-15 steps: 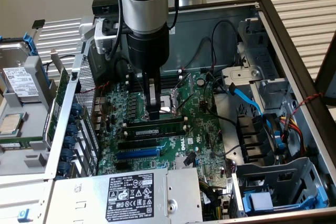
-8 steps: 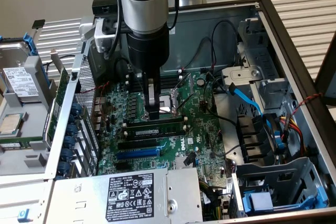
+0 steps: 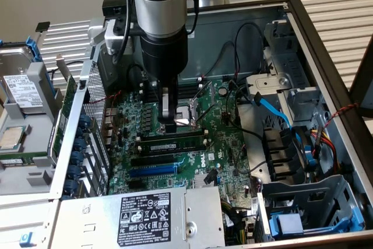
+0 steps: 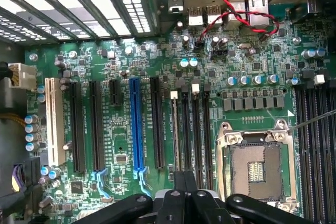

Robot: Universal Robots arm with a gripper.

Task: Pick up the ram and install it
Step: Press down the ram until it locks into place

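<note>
Ram (image 3: 173,142) is lying in a memory slot on the motherboard (image 3: 230,155), about 6 o'clock just below the gripper (image 3: 169,124). Fingers (image 4: 178,203) are pinched together, empty, hovering by the CPU socket (image 4: 255,168). Blue slot (image 4: 135,124) sits nearby.

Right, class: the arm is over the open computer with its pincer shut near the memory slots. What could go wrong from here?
1. The shut pincer hangs right beside the open processor socket; a small sideways drift could probably damage its exposed contacts.
2. The ram appears to lie along a memory slot; uneven pressure might seat it crooked.
3. Loose red and black wires cross the board and could snag on the arm.
</note>
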